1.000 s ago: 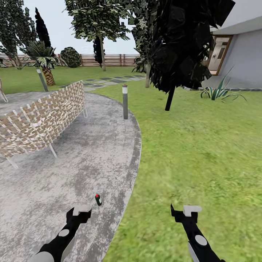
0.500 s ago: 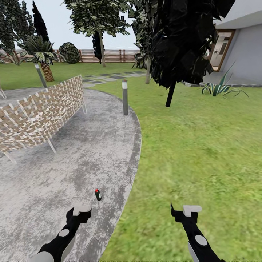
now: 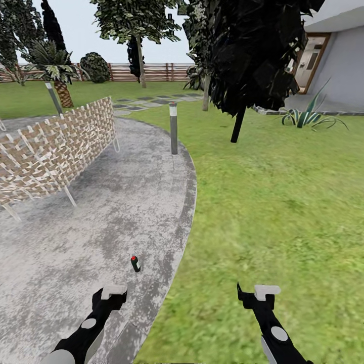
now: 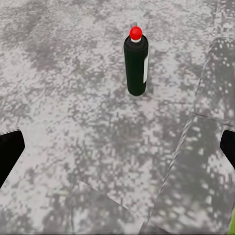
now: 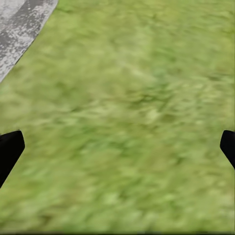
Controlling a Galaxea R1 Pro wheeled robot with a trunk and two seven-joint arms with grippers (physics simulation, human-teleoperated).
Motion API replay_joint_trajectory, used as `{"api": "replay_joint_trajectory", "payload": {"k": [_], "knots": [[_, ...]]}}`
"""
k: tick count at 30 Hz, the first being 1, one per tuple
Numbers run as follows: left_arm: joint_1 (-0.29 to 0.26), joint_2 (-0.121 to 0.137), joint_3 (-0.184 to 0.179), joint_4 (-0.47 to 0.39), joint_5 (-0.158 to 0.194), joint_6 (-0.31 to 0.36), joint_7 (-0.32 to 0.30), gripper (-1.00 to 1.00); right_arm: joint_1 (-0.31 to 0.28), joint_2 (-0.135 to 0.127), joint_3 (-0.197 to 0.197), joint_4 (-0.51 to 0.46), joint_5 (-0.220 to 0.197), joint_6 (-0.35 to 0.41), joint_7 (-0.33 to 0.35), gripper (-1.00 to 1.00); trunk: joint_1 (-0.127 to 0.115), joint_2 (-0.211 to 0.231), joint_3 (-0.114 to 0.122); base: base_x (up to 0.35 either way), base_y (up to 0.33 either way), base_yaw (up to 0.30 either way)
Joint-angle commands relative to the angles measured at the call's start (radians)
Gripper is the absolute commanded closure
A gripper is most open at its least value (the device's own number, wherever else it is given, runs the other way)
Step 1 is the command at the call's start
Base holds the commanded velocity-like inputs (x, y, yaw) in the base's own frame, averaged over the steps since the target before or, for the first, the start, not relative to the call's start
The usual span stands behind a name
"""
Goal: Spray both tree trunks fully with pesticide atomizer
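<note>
The pesticide atomizer (image 3: 135,264) stands upright on the grey concrete floor (image 3: 91,222), a slim dark cylinder with a red cap. It is a short way ahead of my left gripper (image 3: 115,294) and slightly to its right. In the left wrist view the atomizer (image 4: 136,63) stands beyond the open gripper (image 4: 117,152), with nothing between the fingers. My right gripper (image 3: 256,294) hangs open over the lawn (image 5: 127,112). Two pale tree trunks (image 3: 141,71) (image 3: 206,97) rise far ahead on the grass.
A woven lattice screen (image 3: 55,146) on thin legs stands at the left of the paving. A grey bollard light (image 3: 173,129) marks the curved edge. A near-black tree (image 3: 237,124), a striped-leaf plant (image 3: 308,117), the house wall (image 3: 344,65) and the brown fence (image 3: 151,72) lie beyond.
The whole picture has slid upward, so the camera has moved. The atomizer now sits higher in the head view. Both arms hold the same pose.
</note>
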Motion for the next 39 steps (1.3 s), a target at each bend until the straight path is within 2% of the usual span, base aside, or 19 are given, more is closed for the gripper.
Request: {"api": "replay_joint_trajectory", "payload": {"k": [1,3,13,39], "knots": [[0.0,0.0,0.0,0.0,0.0,0.0,0.0,-1.0,0.0,0.0,0.0,0.0,0.0,0.0,0.0,-1.0,0.004,-0.007,-0.005,0.0,0.0,0.0],[0.0,0.0,0.0,0.0,0.0,0.0,0.0,-1.0,0.0,0.0,0.0,-0.001,0.0,0.0,0.0,-1.0,0.012,-0.021,-0.014,0.0,0.0,0.0],[0.0,0.0,0.0,0.0,0.0,-0.002,0.0,-1.0,0.0,0.0,0.0,-0.002,0.0,0.0,0.0,-1.0,0.012,-0.021,-0.026,0.037,0.0,0.0],[0.0,0.0,-0.001,0.0,0.0,-0.002,0.0,-1.0,0.0,0.0,0.0,-0.005,0.0,0.0,0.0,-1.0,0.012,-0.021,-0.027,0.321,-0.019,0.0]]}}
